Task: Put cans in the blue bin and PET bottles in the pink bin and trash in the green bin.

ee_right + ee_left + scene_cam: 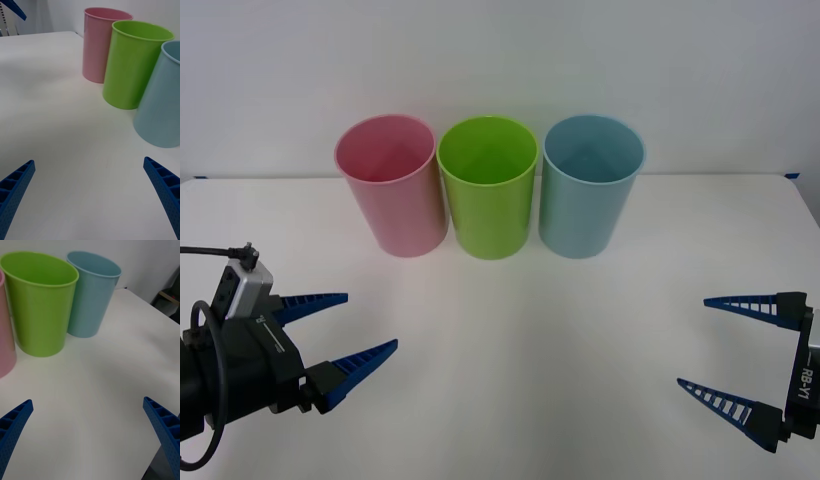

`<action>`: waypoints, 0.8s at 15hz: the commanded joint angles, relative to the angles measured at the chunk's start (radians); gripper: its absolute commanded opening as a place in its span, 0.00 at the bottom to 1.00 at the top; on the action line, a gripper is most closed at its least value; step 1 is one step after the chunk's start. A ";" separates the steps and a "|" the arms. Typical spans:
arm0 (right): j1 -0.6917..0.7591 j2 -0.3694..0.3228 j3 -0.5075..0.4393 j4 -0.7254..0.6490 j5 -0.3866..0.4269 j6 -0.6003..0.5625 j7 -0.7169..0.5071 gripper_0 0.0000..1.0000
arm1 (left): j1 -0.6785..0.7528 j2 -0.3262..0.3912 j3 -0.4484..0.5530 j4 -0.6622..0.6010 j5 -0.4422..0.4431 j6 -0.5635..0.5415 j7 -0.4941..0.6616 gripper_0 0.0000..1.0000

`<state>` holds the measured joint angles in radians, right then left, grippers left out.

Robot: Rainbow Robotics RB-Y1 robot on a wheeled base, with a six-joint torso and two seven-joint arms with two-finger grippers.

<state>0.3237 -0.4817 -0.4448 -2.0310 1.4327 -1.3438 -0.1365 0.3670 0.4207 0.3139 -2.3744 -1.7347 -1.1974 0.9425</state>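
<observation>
The one piece of writing that can be read is "RB-Y1", printed in white on the black body behind the right end effector (725, 351) in the front view; a small mark on the black body of the left end effector (345, 334) is too small to make out, perhaps a logo.

Both end effectors are held well above the white surface (530, 330), each with its two blue ribbed fingers spread wide and nothing between them. The left one points inward from the robot's left, the right one inward from the robot's right, well apart from each other.

Ahead of both, three bins stand upright in a row, just beside one another: the pink bin (391, 188) nearest the left end effector's side, the green bin (489, 190) in the middle, the blue bin (590, 187) nearest the right end effector's side. All three look empty as far as the front view sees into them.

The right wrist view adds the bins' sides: blue bin (161, 101) closest, green bin (133, 65) next, pink bin (98, 45) farthest, with one blue fingertip of the left end effector far off. The left wrist view shows green bin (39, 305) and blue bin (92, 296) whole, a sliver of pink bin (5, 337), and the surface's far edge with dark objects past it
</observation>
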 commanded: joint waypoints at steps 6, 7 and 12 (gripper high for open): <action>0.000 0.000 0.000 0.000 0.000 0.000 0.000 1.00 | 0.059 -0.074 -0.036 -0.005 -0.112 -0.001 -0.013 1.00; 0.000 0.000 0.000 0.000 0.000 0.000 0.000 1.00 | 0.059 -0.074 -0.036 -0.005 -0.112 -0.001 -0.013 1.00; 0.000 0.000 0.000 0.000 0.000 0.000 0.000 1.00 | 0.059 -0.074 -0.036 -0.005 -0.112 -0.001 -0.013 1.00</action>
